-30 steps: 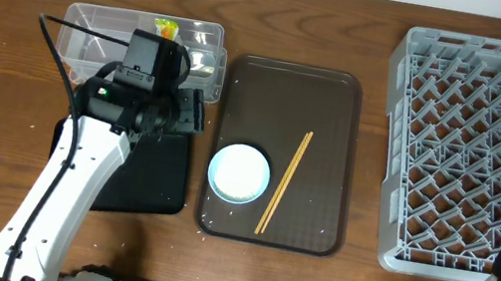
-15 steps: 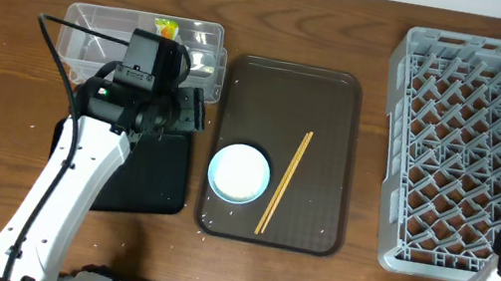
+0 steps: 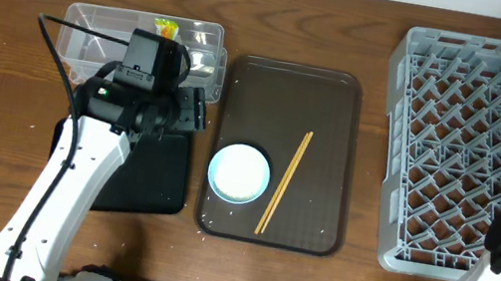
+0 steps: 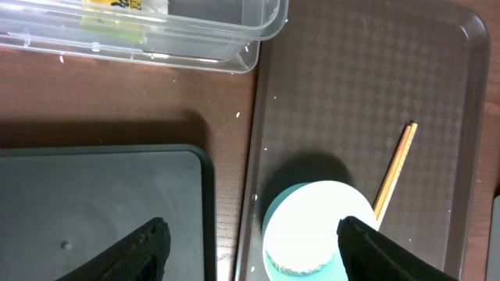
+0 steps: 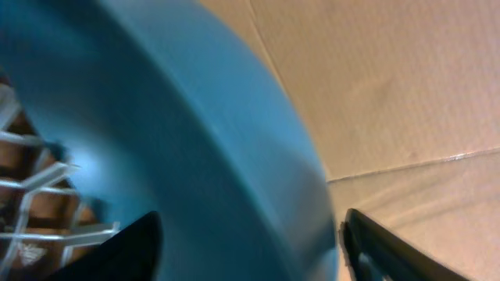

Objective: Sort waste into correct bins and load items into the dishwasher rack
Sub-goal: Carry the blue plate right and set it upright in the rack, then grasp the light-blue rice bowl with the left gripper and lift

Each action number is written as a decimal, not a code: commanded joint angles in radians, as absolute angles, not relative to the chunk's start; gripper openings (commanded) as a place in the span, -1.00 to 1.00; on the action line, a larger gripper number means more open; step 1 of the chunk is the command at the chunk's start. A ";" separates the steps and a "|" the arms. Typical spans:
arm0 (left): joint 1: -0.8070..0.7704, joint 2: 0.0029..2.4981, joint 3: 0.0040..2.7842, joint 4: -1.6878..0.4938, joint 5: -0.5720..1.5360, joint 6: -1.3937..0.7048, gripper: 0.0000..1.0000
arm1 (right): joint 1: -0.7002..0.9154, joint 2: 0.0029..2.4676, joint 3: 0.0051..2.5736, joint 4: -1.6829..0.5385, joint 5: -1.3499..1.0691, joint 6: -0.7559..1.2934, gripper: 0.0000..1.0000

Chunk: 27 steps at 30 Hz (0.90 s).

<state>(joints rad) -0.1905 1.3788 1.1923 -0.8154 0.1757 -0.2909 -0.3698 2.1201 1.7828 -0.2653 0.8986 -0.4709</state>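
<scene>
A: Overhead's straight down, whole table (image 3: 4,41) in shot.
B: Left wrist looks down, closer, sharing the bowl (image 4: 316,226) and tub (image 4: 234,31). Right wrist's tight on the plate (image 5: 195,156), rack (image 5: 62,231) at frame-left.

You have one clear tub (image 3: 109,17), one black tray (image 3: 148,185), one brown tray (image 3: 288,96), one rack (image 3: 462,144), one bowl (image 3: 239,172), one pair of chopsticks (image 3: 283,183), one yellow wrapper (image 3: 166,25) and one blue plate (image 5: 195,156).

A robot test bench staged as a kitchen: wooden table (image 3: 4,41), dishwasher rack (image 3: 465,124), brown tray (image 3: 286,106).
</scene>
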 commanded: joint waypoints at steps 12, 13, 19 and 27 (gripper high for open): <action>-0.187 1.380 1.201 -0.818 0.164 -0.289 0.44 | -0.333 1.769 1.779 -0.562 0.300 -0.245 0.98; -0.187 1.380 1.201 -0.818 0.164 -0.289 0.44 | -0.333 1.753 1.779 -0.600 0.221 -0.210 0.98; -0.237 1.391 1.201 -0.799 0.164 -0.288 0.43 | -0.314 1.735 1.779 -0.832 -0.292 -0.067 0.59; -0.433 1.515 1.200 -0.775 0.164 -0.289 0.43 | -0.167 1.782 1.777 -1.015 -0.282 -0.068 0.61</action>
